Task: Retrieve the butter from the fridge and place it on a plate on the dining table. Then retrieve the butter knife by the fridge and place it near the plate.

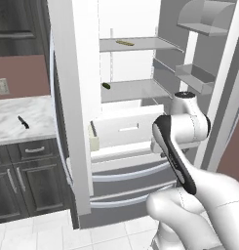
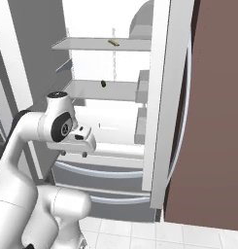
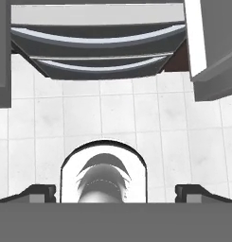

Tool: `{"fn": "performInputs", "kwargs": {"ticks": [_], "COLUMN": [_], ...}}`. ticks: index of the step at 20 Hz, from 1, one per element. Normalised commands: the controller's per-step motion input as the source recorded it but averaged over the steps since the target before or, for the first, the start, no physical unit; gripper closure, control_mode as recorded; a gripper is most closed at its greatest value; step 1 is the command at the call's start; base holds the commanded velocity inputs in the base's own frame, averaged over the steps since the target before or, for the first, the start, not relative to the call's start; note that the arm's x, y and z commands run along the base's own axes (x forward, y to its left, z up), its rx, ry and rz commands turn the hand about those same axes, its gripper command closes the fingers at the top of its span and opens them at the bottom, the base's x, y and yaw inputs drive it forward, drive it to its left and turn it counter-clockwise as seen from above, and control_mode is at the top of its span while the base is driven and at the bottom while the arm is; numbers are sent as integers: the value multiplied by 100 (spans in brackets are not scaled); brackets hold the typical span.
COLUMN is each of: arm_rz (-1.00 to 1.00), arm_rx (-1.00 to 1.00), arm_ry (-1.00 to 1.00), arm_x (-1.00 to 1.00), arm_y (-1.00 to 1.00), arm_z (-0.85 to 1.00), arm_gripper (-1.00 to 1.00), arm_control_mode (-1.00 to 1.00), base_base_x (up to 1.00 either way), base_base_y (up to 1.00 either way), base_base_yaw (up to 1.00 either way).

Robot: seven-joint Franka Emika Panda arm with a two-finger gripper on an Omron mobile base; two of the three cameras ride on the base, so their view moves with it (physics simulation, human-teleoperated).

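Steel-grey fridge (image 1: 77, 161) stands with both doors swung wide, its white shelves lit. The butter (image 1: 124, 43) lies on the upper shelf around its middle, above a small dark green item (image 1: 107, 86) on the shelf below. The knife (image 1: 23, 122) rests mid-counter (image 1: 13, 110) to the left. Reaching the butter likely calls for raising the hand to the upper shelf and entering level. The arm is folded low before the drawers, wrist aimed at the floor, fingers (image 3: 41, 191) spread wide and empty.

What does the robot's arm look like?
The arm is smooth, rounded and glossy white, with dark bands at its joints and a round dark cap on one joint. Its tool has two small dark tips.
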Motion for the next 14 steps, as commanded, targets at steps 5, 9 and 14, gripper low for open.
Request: {"fn": "performInputs", "kwargs": {"ticks": [5, 9, 14], "arm_rz": [0, 0, 0], "arm_rx": [0, 0, 0], "arm_ry": [0, 0, 0], "arm_x": [0, 0, 0], "arm_y": [0, 0, 0], "arm_z": [0, 0, 0], "arm_gripper": [-100, -100, -100], "arm_control_mode": [100, 100, 100], "base_base_x": [30, 40, 64], "base_base_y": [-4, 8, 1], "base_base_yaw": [-24, -19, -1]}}
